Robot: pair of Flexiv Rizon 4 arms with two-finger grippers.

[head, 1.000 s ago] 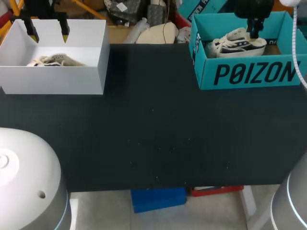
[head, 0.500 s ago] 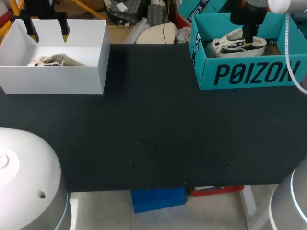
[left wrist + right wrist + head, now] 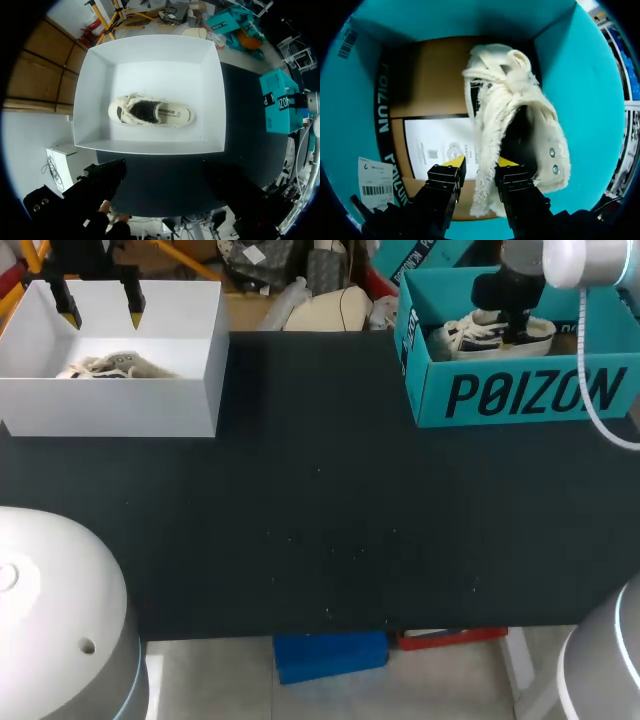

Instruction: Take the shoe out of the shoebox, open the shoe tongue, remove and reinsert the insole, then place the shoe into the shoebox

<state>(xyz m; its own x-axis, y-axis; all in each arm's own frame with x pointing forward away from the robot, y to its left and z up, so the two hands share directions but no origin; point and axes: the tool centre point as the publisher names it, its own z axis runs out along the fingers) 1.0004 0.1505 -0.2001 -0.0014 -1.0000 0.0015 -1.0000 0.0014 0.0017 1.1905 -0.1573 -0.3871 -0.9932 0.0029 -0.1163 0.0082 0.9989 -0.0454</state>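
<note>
A cream fleece shoe [image 3: 520, 115] lies in the teal shoebox [image 3: 520, 390] at the table's far right. My right gripper [image 3: 480, 162] is down inside that box, one finger inside the shoe's opening and one outside. Both are closing on the fleecy side wall between them. In the head view my right arm [image 3: 520, 280] covers the middle of this shoe [image 3: 470, 335]. At the far left, my left gripper [image 3: 100, 308] hangs open above the white box [image 3: 150, 410]. A second cream shoe [image 3: 150, 111] lies sole down in that white box [image 3: 150, 60].
The black table top [image 3: 320, 500] stretches between the two boxes. Inside the teal box a white printed sheet [image 3: 440, 145] lies on the brown floor, and a barcode label [image 3: 372, 180] sticks to the wall beside my right gripper.
My right arm has sunk deeper into the teal box and shifted a little left, its fingers narrowing onto the shoe's side wall. The left arm has stayed still.
</note>
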